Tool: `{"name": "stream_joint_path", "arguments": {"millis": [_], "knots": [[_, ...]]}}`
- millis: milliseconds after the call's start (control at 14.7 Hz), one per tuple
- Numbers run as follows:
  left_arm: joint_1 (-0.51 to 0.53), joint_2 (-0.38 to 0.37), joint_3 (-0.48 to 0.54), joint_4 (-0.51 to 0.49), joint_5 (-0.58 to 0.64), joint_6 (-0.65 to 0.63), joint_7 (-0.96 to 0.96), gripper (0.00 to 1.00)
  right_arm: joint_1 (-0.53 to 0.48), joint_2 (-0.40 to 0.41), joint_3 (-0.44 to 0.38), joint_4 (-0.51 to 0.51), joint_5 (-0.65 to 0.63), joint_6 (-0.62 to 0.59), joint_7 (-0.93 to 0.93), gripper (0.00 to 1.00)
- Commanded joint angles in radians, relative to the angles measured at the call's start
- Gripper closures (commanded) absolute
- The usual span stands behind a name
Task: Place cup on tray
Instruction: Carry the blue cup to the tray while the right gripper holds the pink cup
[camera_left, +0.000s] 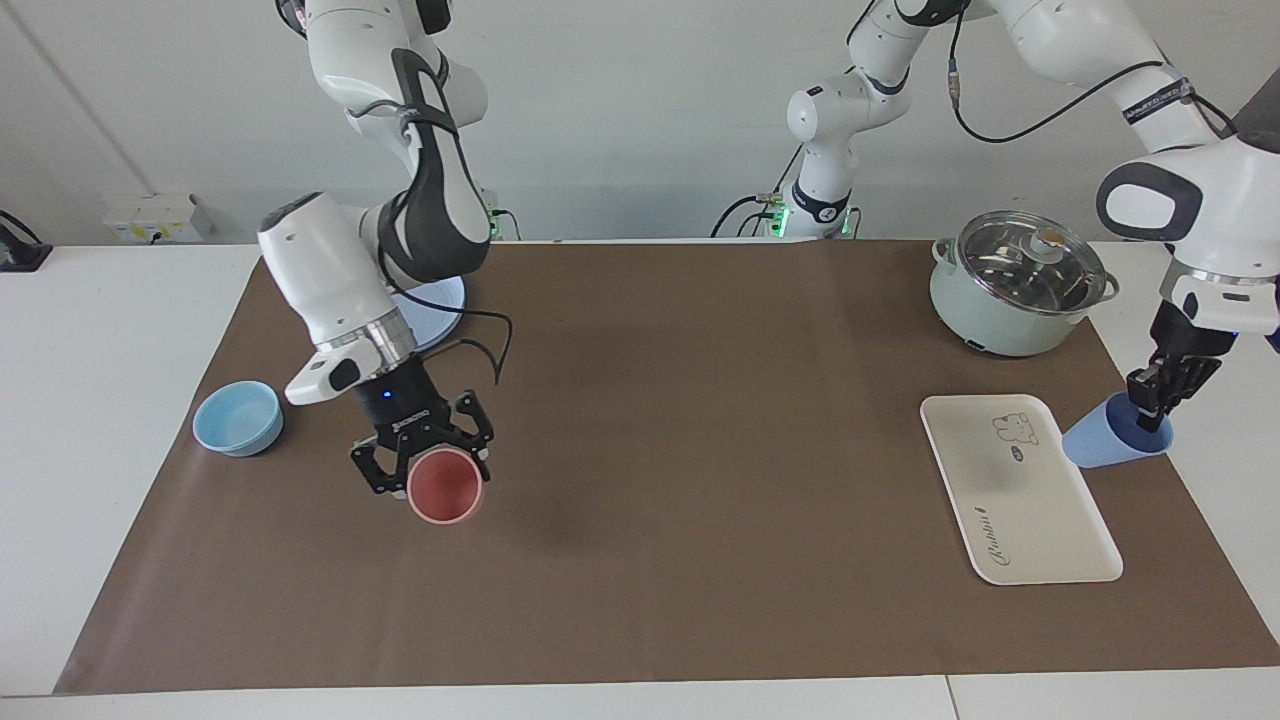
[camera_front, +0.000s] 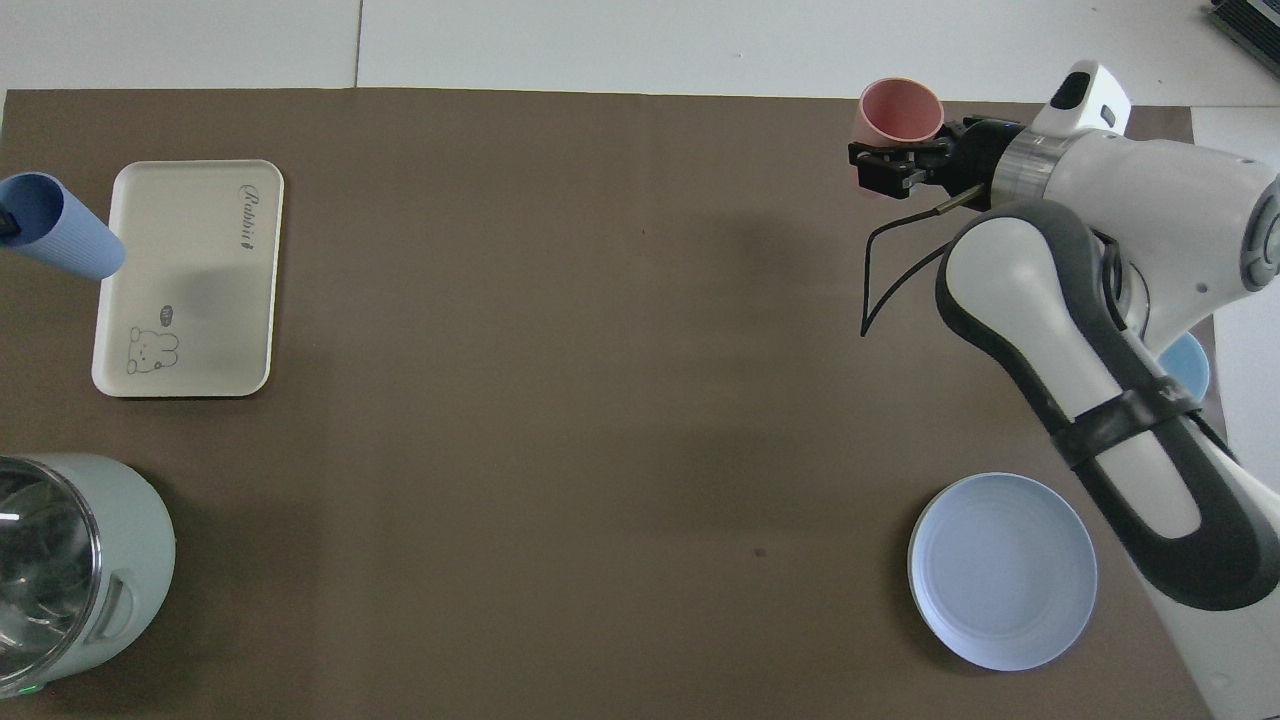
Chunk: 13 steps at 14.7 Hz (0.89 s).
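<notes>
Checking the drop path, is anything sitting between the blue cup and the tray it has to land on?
Nothing visible. The left pincer holds the cup, tilted, over the mat just off the tray edge toward the left arm's end. The tray's surface is bare.

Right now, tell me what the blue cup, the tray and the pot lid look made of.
Cup: likely matte plastic, finely ribbed wall.
Tray: probably smooth plastic, cream, printed bear and lettering.
Pot lid: seemingly clear glass, glossy reflections, metal-looking rim.
</notes>
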Motion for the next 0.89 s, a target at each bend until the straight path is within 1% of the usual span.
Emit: {"name": "stream_joint_path", "arguments": {"millis": [0, 136, 205, 341, 409, 477, 545, 614, 750, 818], "knots": [[0.003, -0.049, -0.011, -0.126, 0.004, 0.096, 0.016, 1.00, -0.092, 0.009, 0.014, -0.012, 0.245, -0.071, -0.286, 1.00], [0.003, -0.020, -0.011, -0.150, 0.003, 0.154, 0.018, 1.00, -0.135, 0.023, 0.014, -0.043, 0.442, -0.123, -0.510, 1.00], [0.003, -0.001, -0.011, -0.152, 0.004, 0.177, 0.016, 1.00, -0.144, 0.031, 0.014, -0.052, 0.496, -0.133, -0.576, 1.00], [0.001, 0.016, -0.011, -0.143, 0.003, 0.193, 0.016, 1.00, -0.173, 0.055, 0.014, -0.058, 0.551, -0.169, -0.673, 1.00], [0.001, 0.019, -0.013, -0.128, 0.003, 0.184, 0.015, 0.55, -0.195, 0.072, 0.014, -0.057, 0.577, -0.195, -0.750, 1.00], [0.000, 0.022, -0.011, -0.103, 0.000, 0.164, 0.015, 0.32, -0.215, 0.091, 0.014, -0.057, 0.622, -0.220, -0.838, 1.00], [-0.004, 0.029, -0.011, -0.062, 0.001, 0.114, 0.015, 0.08, -0.230, 0.114, 0.014, -0.057, 0.662, -0.243, -0.926, 1.00], [-0.010, 0.048, -0.011, -0.004, 0.001, 0.040, 0.018, 0.00, -0.242, 0.129, 0.014, -0.058, 0.695, -0.246, -0.991, 1.00], [-0.010, 0.080, -0.010, 0.136, 0.001, -0.116, 0.016, 0.00, -0.243, 0.132, 0.012, -0.064, 0.722, -0.237, -1.029, 1.00], [-0.013, 0.085, -0.011, 0.197, 0.003, -0.191, 0.011, 0.00, -0.247, 0.134, 0.014, -0.070, 0.726, -0.238, -1.055, 1.00]]}}
